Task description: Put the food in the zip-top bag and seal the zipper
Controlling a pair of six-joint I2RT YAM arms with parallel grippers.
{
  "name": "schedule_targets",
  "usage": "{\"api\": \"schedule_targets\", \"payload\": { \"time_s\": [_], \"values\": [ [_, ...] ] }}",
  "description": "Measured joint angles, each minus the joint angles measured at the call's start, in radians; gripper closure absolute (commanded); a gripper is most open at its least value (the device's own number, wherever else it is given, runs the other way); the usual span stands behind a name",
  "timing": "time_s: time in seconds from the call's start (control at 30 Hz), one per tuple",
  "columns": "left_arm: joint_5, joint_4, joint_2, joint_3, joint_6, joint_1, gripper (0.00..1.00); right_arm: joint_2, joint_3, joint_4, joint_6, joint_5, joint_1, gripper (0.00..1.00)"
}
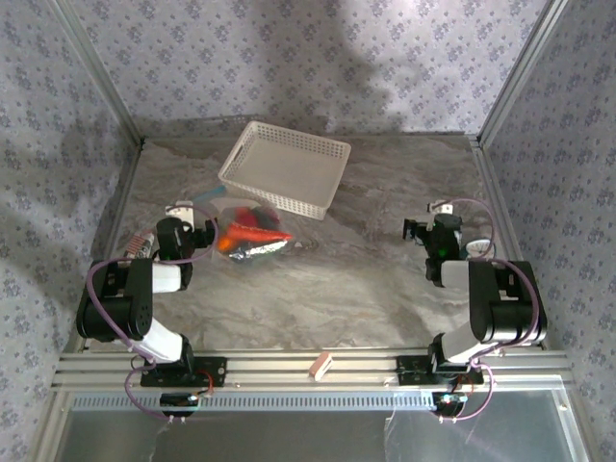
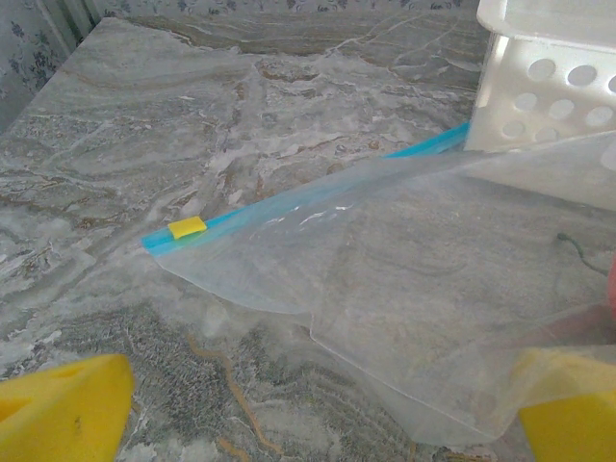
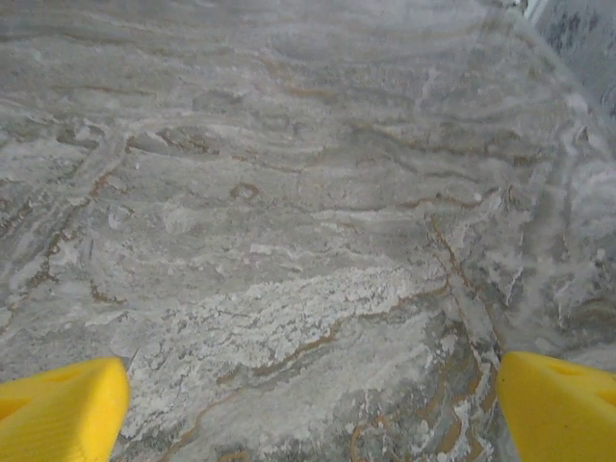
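Observation:
The zip-top bag (image 1: 248,231) lies crinkled on the marble table just in front of the white basket. The food shows through its plastic: a red chili (image 1: 256,234) and an orange piece (image 1: 226,242). In the left wrist view the clear bag (image 2: 433,289) spreads to the right. Its blue zipper (image 2: 289,207) runs along the far edge, with a yellow slider (image 2: 187,227) at the left end. My left gripper (image 1: 204,227) (image 2: 318,423) is open, and the bag's near corner lies between its yellow fingertips (image 2: 63,409). My right gripper (image 1: 422,231) (image 3: 308,414) hangs open over bare table.
A white perforated basket (image 1: 284,168) (image 2: 549,77) stands tilted behind the bag. Patterned walls and metal posts enclose the table on three sides. A small tan block (image 1: 320,365) rests on the front rail between the arm bases.

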Motion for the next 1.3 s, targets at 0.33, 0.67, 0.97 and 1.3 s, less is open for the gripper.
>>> {"api": "schedule_targets", "payload": {
  "time_s": [0.33, 0.67, 0.97, 1.3],
  "values": [
    [0.000, 0.000, 0.000, 0.000, 0.000, 0.000, 0.00, 0.007, -0.022, 0.079, -0.018, -0.009, 0.014, 0.00],
    [0.000, 0.000, 0.000, 0.000, 0.000, 0.000, 0.00, 0.007, -0.022, 0.078, -0.016, -0.046, -0.021, 0.00],
    [0.000, 0.000, 0.000, 0.000, 0.000, 0.000, 0.00, 0.007, -0.022, 0.078, -0.016, -0.050, -0.020, 0.00],
    [0.000, 0.000, 0.000, 0.000, 0.000, 0.000, 0.00, 0.007, -0.022, 0.078, -0.016, -0.050, -0.020, 0.00]
  ]
}}
